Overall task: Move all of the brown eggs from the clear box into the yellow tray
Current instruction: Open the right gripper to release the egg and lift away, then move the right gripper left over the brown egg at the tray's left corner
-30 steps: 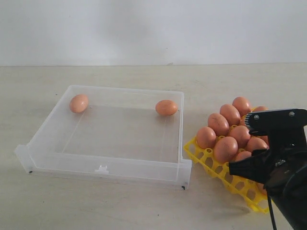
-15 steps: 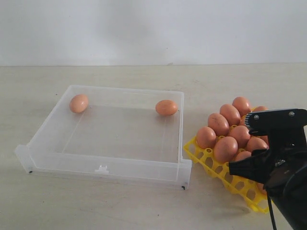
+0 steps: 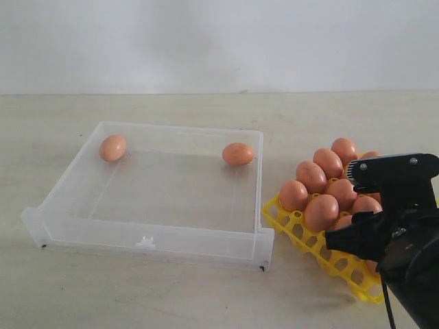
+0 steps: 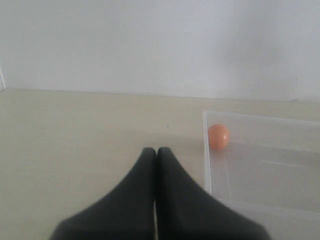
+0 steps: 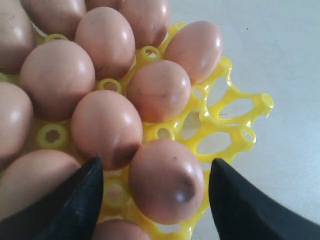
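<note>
While left jaws press together, right jaws spread, astride brown egg (image 5: 167,182), in yellow tray (image 5: 225,125)

Small oval eggs (image 3: 322,212): reddish-brown shells, faint darker speckling; shallow square see-through plastic box (image 3: 147,233): colourless, whitish edges; lattice plastic egg tray (image 3: 282,221): bright yellow; left pincer (image 4: 156,150) and right pincer (image 5: 155,162): matt black; tabletop (image 3: 137,295): pale cream; back wall (image 3: 206,41): plain white.
</note>
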Robot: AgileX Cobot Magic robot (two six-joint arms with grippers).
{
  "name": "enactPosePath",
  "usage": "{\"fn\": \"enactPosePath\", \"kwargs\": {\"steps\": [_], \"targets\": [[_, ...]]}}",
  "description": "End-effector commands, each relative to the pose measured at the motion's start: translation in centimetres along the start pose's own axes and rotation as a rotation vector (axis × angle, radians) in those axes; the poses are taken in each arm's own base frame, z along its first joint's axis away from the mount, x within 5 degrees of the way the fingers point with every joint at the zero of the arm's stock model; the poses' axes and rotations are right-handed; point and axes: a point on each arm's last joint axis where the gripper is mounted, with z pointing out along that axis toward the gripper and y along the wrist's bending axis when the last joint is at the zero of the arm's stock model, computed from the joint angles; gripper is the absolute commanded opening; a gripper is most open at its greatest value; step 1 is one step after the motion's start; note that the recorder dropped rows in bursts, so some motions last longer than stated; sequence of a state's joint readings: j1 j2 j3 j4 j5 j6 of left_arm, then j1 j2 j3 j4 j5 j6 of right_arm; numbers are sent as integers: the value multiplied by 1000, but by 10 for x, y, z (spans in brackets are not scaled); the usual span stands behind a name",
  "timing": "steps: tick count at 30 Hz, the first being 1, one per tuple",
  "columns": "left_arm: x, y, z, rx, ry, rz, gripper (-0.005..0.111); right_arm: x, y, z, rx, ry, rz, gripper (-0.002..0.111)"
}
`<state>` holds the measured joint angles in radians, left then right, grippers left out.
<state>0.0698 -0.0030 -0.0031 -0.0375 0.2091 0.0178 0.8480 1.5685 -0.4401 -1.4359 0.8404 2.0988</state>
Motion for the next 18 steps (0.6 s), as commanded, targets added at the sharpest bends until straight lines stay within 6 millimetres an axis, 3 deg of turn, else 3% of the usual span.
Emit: {"fn": "enactPosePath", "kwargs": {"steps": [1,7,12,16,18], "targets": [[1,0,0,-1,0,4,-4,-1,-2,0,12,-13,-5,61],[1,0,0,-1,0,4,-4,-4,-4,-2,31,-34,-12,61],[1,0,0,-1,0,4,-4,-21,-13,-17,0,-92,13,61],[1,0,0,-1,0,4,-4,-39,-2,-26,-92,-104,-41,61],[1,0,0,-1,0,4,-4,-60,14,-35,-190,-119,-88,61]]}}
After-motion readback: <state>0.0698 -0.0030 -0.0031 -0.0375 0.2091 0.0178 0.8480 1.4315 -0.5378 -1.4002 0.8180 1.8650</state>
